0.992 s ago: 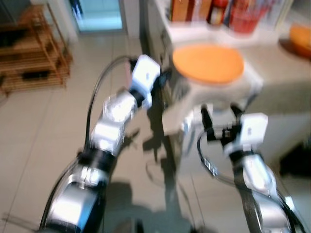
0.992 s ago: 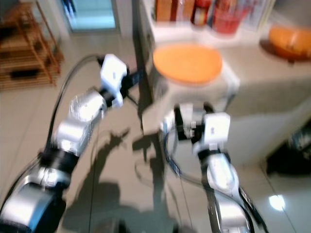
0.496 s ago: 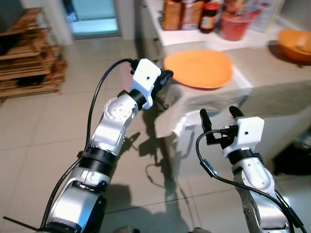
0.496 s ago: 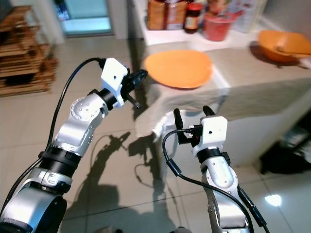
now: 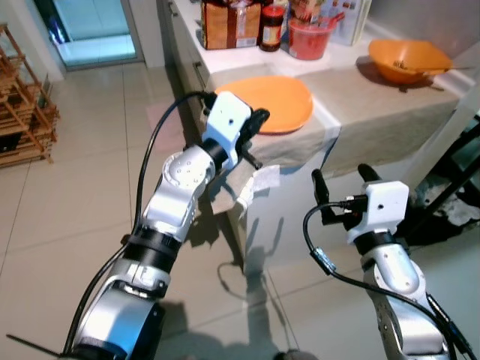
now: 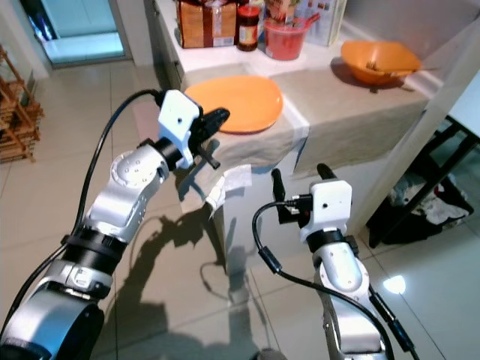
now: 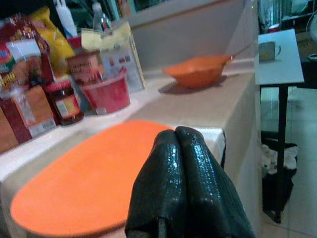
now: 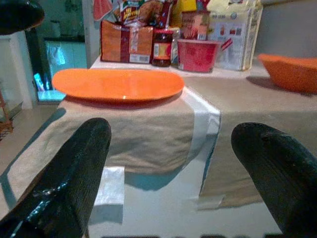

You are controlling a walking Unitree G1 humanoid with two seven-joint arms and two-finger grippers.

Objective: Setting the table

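An orange plate lies on the beige cloth at the near corner of the counter; it also shows in the left wrist view as the orange plate and in the right wrist view as the orange plate. My left gripper is shut and empty, its fingertips just short of the plate's near edge. My right gripper stands open, lower and in front of the counter, with nothing between its fingers. An orange bowl with a utensil in it sits further right.
At the counter's back stand a brown packet, a dark jar, a red tub and a carton. A white table top and black frame rise at the right. A wooden rack is at the far left, tiled floor between.
The camera has swung, so the counter now sits more centred and sharper. My left gripper has stayed near the plate's edge; my right gripper remains open below the counter.
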